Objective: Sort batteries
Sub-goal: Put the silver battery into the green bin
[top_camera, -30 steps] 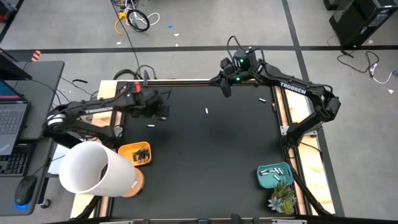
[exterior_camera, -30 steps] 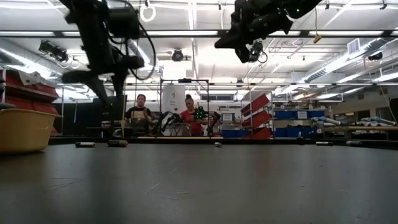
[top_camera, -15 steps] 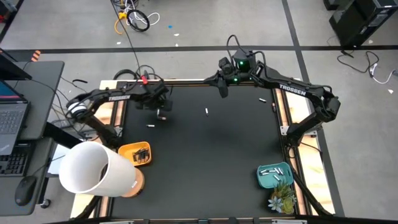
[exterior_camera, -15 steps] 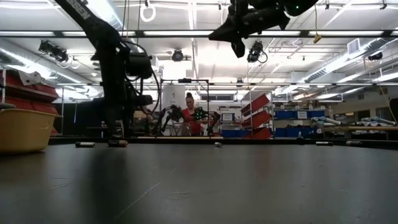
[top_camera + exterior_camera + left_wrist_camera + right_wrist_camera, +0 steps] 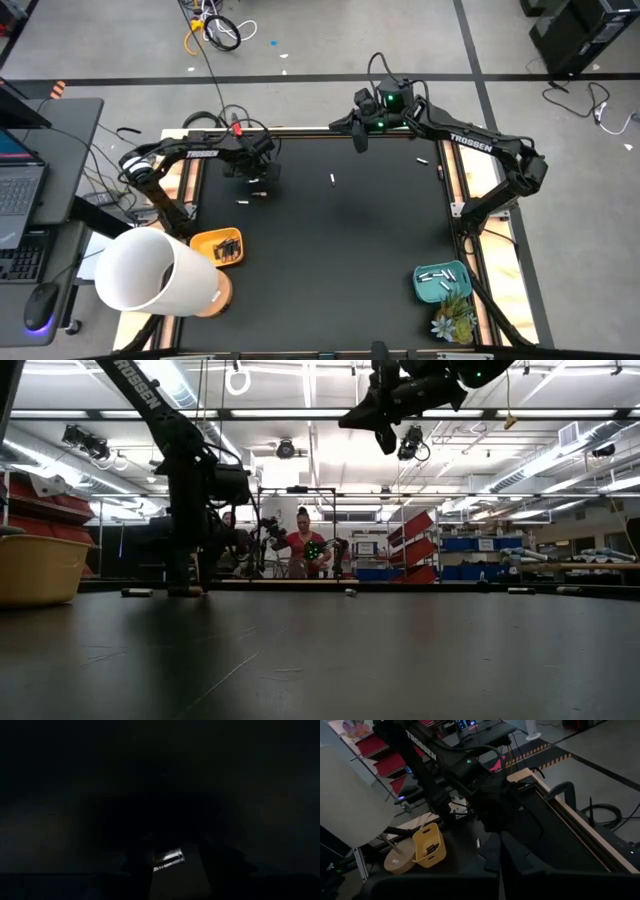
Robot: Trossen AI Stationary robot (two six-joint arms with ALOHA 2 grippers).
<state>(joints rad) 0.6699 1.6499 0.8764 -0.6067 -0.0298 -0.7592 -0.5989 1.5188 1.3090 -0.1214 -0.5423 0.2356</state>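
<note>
My left gripper [image 5: 258, 182] [image 5: 175, 866] points down at the black mat near its far left, open. A light-coloured battery [image 5: 169, 856] lies on the mat between its two fingers, and I cannot tell whether they touch it. Other batteries lie loose on the mat: one near the left gripper [image 5: 242, 203], one mid-table [image 5: 333, 179], and two at the far right [image 5: 422, 161] [image 5: 438, 172]. My right gripper [image 5: 362, 140] [image 5: 385, 435] hangs shut and high over the far edge, holding nothing.
A yellow bin [image 5: 222, 246] with dark batteries stands at the near left, beside a large white cylinder [image 5: 150, 272]. A teal bin [image 5: 440, 282] with light batteries and a small plant [image 5: 455, 320] stand at the near right. People show beyond the far edge [image 5: 305, 550].
My left gripper has sunk from well above the mat down to its surface, swinging a little toward the table's right and tipping to point more steeply down. It now stands over a battery. The fingers have stayed open.
</note>
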